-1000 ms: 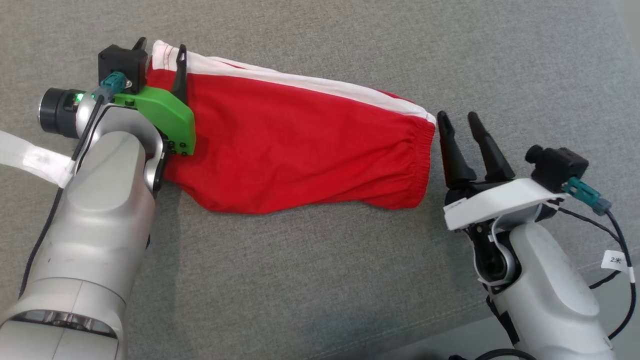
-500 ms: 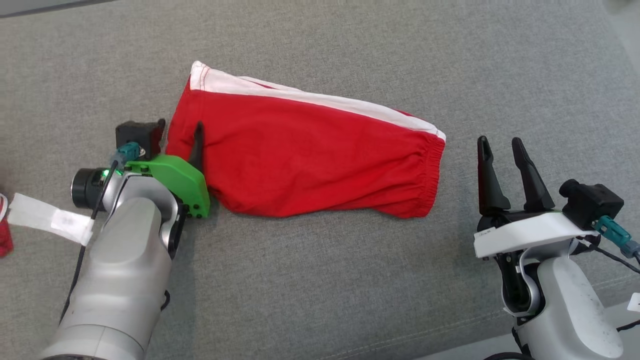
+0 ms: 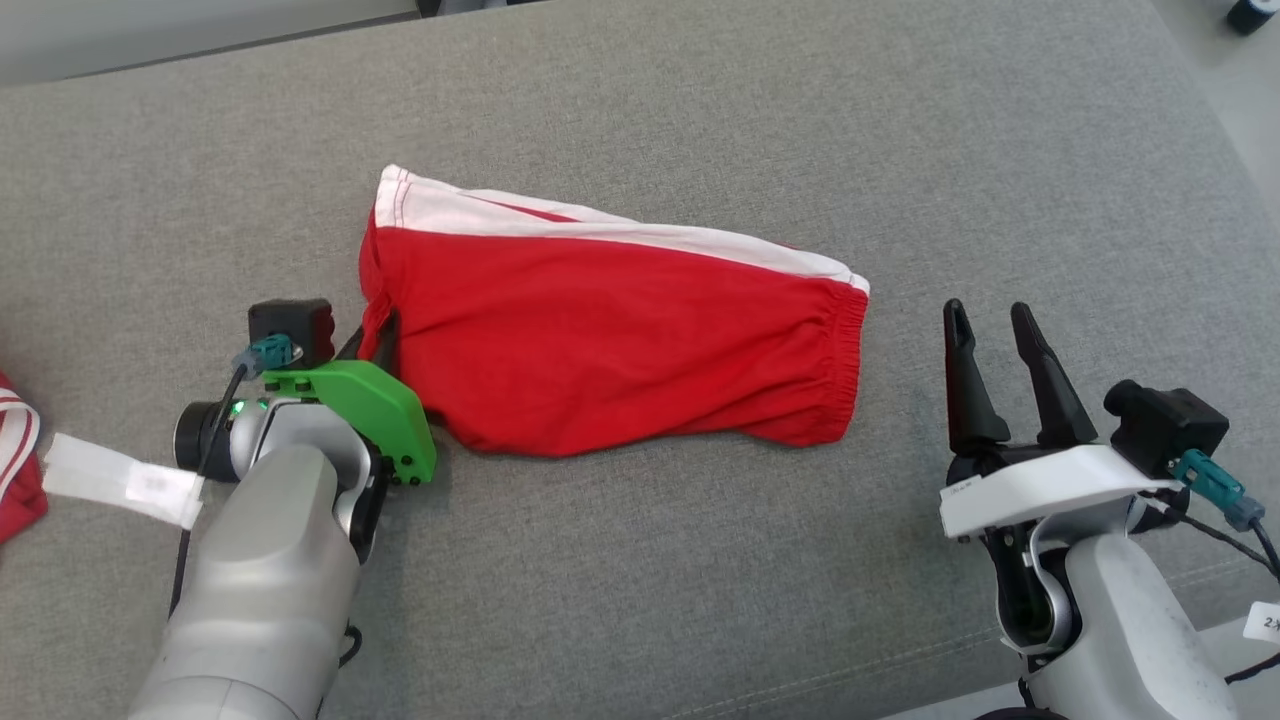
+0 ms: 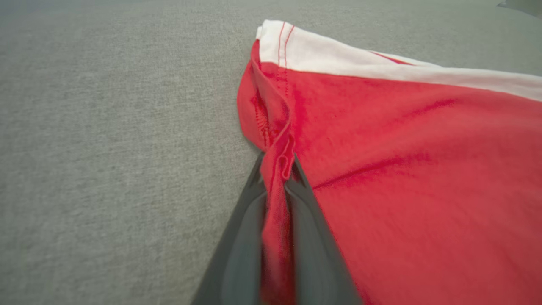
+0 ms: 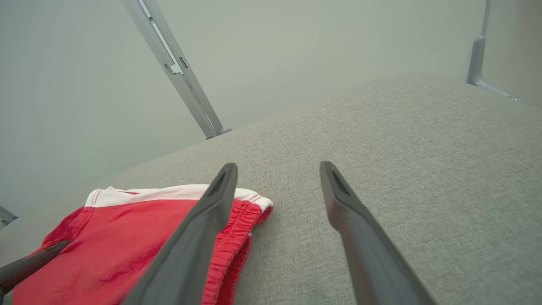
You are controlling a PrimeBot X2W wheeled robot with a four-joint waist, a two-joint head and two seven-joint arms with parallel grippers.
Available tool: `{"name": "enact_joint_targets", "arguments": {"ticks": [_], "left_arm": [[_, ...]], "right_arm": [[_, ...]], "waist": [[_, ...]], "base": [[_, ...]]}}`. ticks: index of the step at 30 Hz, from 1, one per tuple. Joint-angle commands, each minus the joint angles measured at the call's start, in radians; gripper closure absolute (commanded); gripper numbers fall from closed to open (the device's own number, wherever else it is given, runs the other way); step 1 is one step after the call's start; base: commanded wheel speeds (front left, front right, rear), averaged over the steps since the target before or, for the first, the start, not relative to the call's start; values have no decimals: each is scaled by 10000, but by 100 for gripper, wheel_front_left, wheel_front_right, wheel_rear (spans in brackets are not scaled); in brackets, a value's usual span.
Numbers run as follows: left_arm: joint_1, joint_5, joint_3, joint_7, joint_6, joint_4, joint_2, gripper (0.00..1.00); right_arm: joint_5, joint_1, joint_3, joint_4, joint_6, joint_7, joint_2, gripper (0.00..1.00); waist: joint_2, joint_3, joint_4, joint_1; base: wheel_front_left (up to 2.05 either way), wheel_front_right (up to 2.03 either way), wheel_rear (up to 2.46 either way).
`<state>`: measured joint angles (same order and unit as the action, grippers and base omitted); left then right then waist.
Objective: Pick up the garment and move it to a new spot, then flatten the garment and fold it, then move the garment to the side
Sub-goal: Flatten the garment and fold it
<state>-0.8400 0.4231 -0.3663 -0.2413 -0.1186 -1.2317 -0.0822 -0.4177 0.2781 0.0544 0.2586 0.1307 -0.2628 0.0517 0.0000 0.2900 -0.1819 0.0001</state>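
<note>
Head view: grey fabric surface (image 3: 800,120) w/ garment (image 3: 610,340) on top.

A grey woven fabric surface (image 3: 700,100) spreads wide, a pale floor (image 3: 150,30) beyond its far edge. At its left edge lies a crumpled red cloth with white stripes (image 3: 15,470), cut off by the frame. A small dark round object (image 3: 1250,12) sits past the far right corner. A slanted grey metal strut (image 5: 178,72) rises against a pale wall (image 5: 296,51).

So, grey fabric cushion (image 3: 700,120), and lying on it there's a red garment (image 3: 620,340) with a white stripe, mostly flat. Well left of the garment, another red-and-white cloth (image 3: 15,470) sits there too.
</note>
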Motion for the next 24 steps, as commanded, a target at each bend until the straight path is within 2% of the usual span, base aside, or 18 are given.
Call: {"name": "enact_joint_targets", "arguments": {"ticks": [1, 11, 17, 18, 19, 20, 21, 24], "left_arm": [[376, 167, 187, -132, 71, -3, -112, 100], [2621, 620, 1210, -239, 981, 1488, 109, 100], [4002, 720, 1597, -241, 1119, 2539, 245, 100], [4178, 665, 1606, -242, 1121, 2701, 257, 71], [4178, 665, 1606, -242, 1121, 2701, 257, 71], [4314, 586, 1591, -242, 1079, 2901, 271, 8], [4448, 536, 1615, -241, 1068, 3051, 281, 0], [4739, 226, 1678, -241, 1202, 3624, 296, 0]], "right_arm": [[-30, -264, -57, 88, 0, -27, 5, 0], [-4, -1405, -234, 570, 0, -27, 6, 0], [84, -1645, -189, 769, 0, -27, 5, 0], [96, -1648, -144, 794, 0, -27, 1, 0], [96, -1648, -144, 794, 0, -27, 1, 0], [104, -1646, -127, 813, 0, -27, 6, 0], [102, -1631, -121, 820, 0, -27, 15, 0], [98, -1579, -101, 833, 0, -27, 8, 0]], "waist": [[0, -370, 33, -1], [0, -1930, 967, -1], [0, -2229, 1358, -1], [0, -2236, 1387, -1], [0, -2236, 1387, -1], [0, -2237, 1414, -1], [0, -2232, 1436, -1], [0, -2206, 1548, -1]], "base": [[0, 0, 0], [0, 0, 0], [0, 0, 0], [0, 0, 0], [0, 0, 0], [0, 0, 0], [0, 0, 0], [0, 0, 0]]}}
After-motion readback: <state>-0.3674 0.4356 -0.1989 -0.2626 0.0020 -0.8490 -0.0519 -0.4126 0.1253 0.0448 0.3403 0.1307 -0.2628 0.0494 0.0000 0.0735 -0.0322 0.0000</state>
